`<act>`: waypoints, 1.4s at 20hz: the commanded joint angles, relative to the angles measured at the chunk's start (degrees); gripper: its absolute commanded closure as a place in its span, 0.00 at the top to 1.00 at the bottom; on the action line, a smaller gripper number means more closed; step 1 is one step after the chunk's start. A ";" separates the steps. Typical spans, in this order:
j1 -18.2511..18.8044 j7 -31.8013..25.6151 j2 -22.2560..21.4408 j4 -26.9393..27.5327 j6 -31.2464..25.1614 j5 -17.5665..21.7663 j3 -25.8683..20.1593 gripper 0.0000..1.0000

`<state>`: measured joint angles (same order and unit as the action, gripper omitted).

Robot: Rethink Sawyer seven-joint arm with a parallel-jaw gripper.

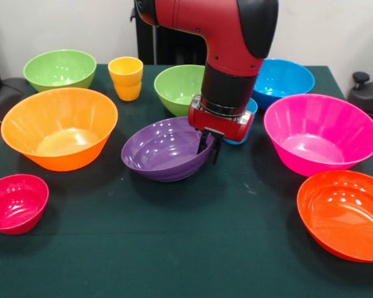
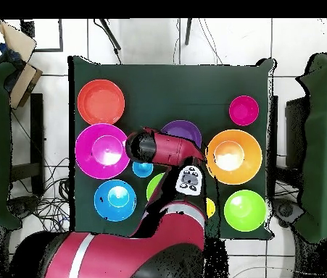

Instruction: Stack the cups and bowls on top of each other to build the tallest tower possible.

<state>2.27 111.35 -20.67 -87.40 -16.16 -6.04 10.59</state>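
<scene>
My gripper (image 1: 210, 146) stands at the right rim of the purple bowl (image 1: 165, 149), its fingers closed across the rim. The bowl tilts, its right side raised. In the overhead view my arm covers the gripper and only the purple bowl's far part (image 2: 185, 130) shows. The yellow-orange cup (image 1: 125, 77) stands upright at the back, between two green bowls (image 1: 59, 68) (image 1: 179, 87). The light blue cup (image 1: 251, 124) is mostly hidden behind my gripper; it also shows in the overhead view (image 2: 143, 169). No bowl or cup sits on another, so no tower is in view.
The large orange bowl (image 1: 59, 127) and the small crimson bowl (image 1: 15, 202) are on the left. The blue bowl (image 1: 283, 81), pink bowl (image 1: 314, 133) and red-orange bowl (image 1: 345, 214) are on the right. The dark green table (image 1: 174, 248) runs on past the picture's bottom.
</scene>
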 commanded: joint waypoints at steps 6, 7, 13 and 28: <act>0.20 6.57 2.03 -0.26 -2.28 -0.55 -5.75 0.00; 0.22 6.57 2.05 -0.23 -2.27 -0.56 -5.77 0.00; 0.06 6.39 1.20 -0.44 -3.52 -0.58 -5.58 0.00; 0.29 6.01 -0.88 0.81 -8.26 -1.07 -5.60 0.00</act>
<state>2.27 111.35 -22.88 -87.42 -18.88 -6.04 10.59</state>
